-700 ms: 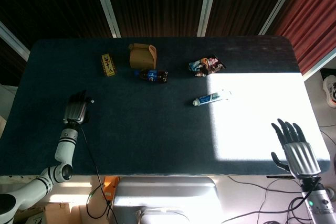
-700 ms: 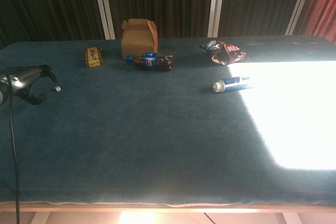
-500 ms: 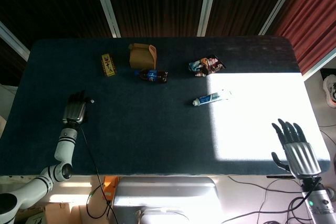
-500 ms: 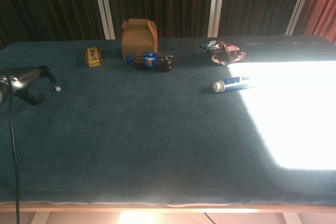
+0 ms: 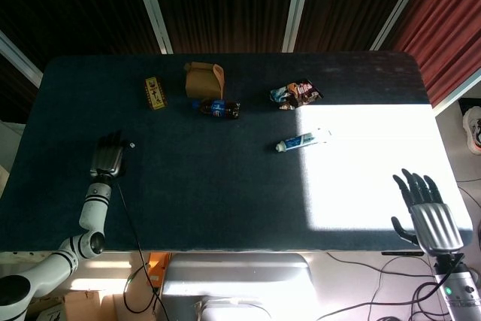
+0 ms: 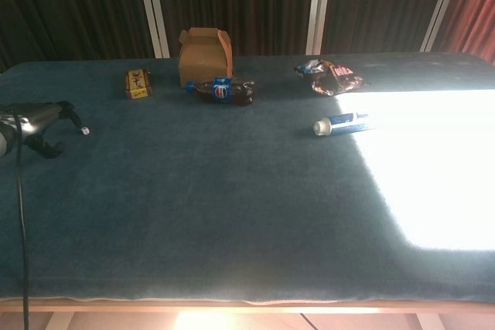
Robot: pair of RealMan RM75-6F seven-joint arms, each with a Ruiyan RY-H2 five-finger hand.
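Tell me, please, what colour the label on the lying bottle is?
Blue; the bottle shows it best in the chest view.

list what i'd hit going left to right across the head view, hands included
left hand → yellow packet → cardboard box → cola bottle → snack wrapper → toothpaste tube → right hand

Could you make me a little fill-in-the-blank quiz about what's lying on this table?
1. The cola bottle lies on its side right in front of the brown ____ box.
2. The toothpaste tube lies at the edge of the bright patch of ____.
3. The right hand holds nothing, its fingers ____.
4. The small yellow packet lies nearer the robot's ____ hand.

Missing words: cardboard; sunlight; spread; left
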